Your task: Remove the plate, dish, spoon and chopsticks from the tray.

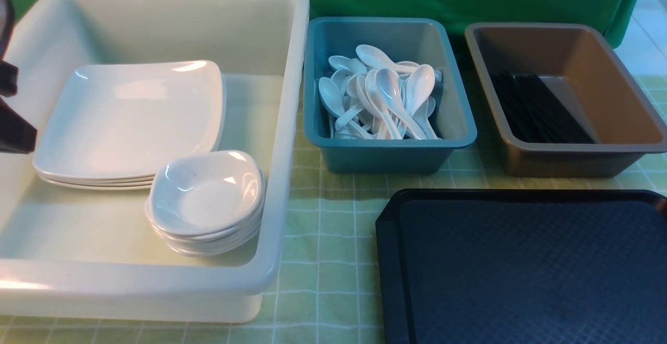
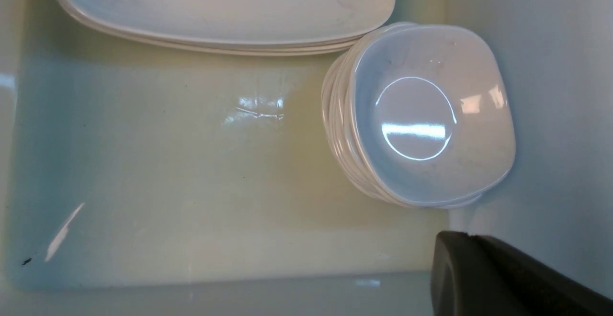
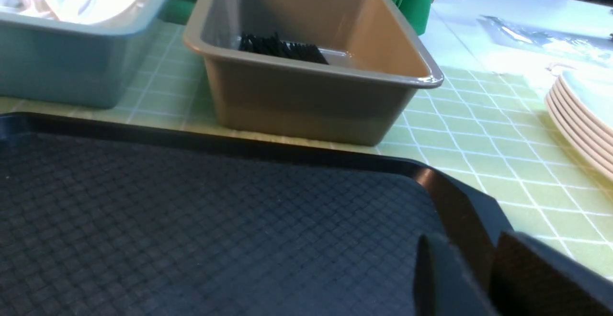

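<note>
The black tray (image 1: 521,271) lies at the front right with nothing on it; it also shows in the right wrist view (image 3: 191,230). A stack of large white plates (image 1: 130,117) and a stack of small white dishes (image 1: 206,190) sit in the white tub (image 1: 292,125). Several white spoons (image 1: 383,99) fill the teal tub. Black chopsticks (image 1: 536,107) lie in the brown tub. My left gripper (image 2: 467,237) is shut and empty above the white tub, over its left side. My right gripper (image 3: 479,253) hovers over the tray's far right corner, its jaws slightly apart and empty.
The teal tub (image 1: 391,159) and brown tub (image 1: 573,161) stand behind the tray on a green checked cloth. Another stack of pale plates (image 3: 584,124) sits on the table to the right of the tray. A green curtain hangs behind the tubs.
</note>
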### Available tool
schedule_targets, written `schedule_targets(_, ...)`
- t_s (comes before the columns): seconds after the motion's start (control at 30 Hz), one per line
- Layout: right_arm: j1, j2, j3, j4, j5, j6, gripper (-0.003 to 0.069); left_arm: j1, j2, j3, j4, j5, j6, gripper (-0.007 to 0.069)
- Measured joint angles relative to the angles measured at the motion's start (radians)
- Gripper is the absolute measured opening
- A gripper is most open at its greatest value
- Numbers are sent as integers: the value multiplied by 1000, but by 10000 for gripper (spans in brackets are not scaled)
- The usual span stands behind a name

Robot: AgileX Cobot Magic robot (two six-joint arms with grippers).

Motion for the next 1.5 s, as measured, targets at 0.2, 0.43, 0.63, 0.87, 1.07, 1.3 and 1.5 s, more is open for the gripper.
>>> schedule_targets(0.2, 0, 0, 0, 31, 0, 0, 183, 0, -26, 7, -28, -1, 37, -11)
schedule_targets(0.43, -1, 0, 0, 91, 0, 0, 198, 0, -152, 47, -67, -16, 71, -11)
schedule_targets(0.63, -1, 0, 0, 95, 0, 0, 208, 0, -317, 84, -88, -41, 98, -11)
schedule_targets(0.87, -1, 0, 0, 98, 1, -5, 219, 0, -552, 188, -102, -132, 184, -11)
schedule_targets(1.07, -1, 0, 0, 97, 1, -124, 230, 0, -729, 351, -110, -215, 201, -11)
schedule_targets(1.3, -1, 0, 0, 97, 2, -165, 235, 0, -896, 573, -218, -408, 203, -11)
schedule_targets(1.5, -1, 0, 0, 97, 2, -166, 237, 0, -950, 690, -247, -628, 208, -11)
